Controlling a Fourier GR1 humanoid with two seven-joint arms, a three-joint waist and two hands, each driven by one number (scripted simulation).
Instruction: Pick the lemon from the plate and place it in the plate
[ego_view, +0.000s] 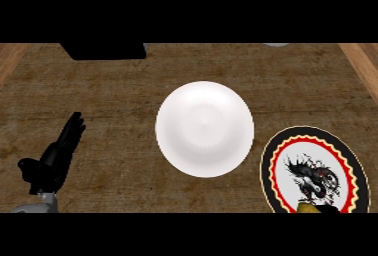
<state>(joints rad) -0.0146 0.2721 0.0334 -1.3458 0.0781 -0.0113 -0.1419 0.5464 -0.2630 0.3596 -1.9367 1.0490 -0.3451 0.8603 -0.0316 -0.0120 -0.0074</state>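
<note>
— Brown counter (111, 100), mottled, wood trim either side. Contents?
— Item one: white plate (204, 129), centre, nothing on it. Item two: patterned plate (266, 167), lower right, black rim, dragon motif. Item three: lemon (314, 208), seemingly the yellow sliver at that plate's near edge, mostly cut off by the view.
— Hands?
— Your left hand (53, 157) rests at left, fingers straight, holding nothing. Your right hand: out of sight.
— Hazards?
— You would reach for a lemon you barely see; a misjudged approach could nudge it off the rim, or shove the patterned plate.
</note>
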